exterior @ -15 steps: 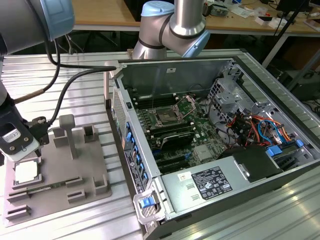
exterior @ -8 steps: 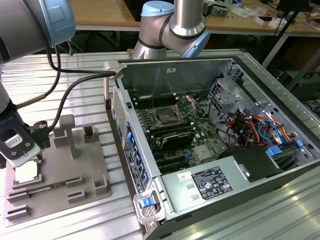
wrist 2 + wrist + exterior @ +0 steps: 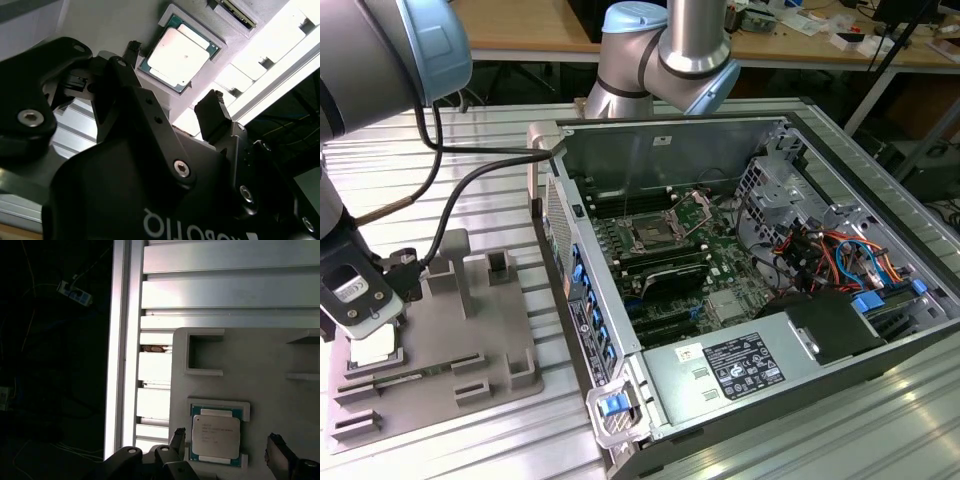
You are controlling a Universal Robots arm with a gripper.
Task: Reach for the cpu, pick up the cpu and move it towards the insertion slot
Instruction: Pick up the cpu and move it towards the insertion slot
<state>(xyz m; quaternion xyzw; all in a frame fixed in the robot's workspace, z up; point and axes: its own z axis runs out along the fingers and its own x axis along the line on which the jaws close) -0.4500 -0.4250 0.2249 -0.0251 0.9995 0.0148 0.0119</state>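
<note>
The end effector (image 3: 173, 75) hung over the cpu (image 3: 177, 52), its fingers (image 3: 214, 112) apart on either side of the chip. The cpu lay flat in its recess on the grey fixture plate (image 3: 490, 340) on the bench (image 3: 470, 190). The insertion slot (image 3: 650, 235) sat well apart inside the open computer case (image 3: 840, 330), toward the exterior view's right.

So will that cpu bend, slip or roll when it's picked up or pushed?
The cpu looks like a flat metal-topped square, so probably stiff and unlikely to roll. Its thin edges give the open gripper little to grab, so it may slip. On the grey tray, raised corner frames would likely block a sideways push.
</note>
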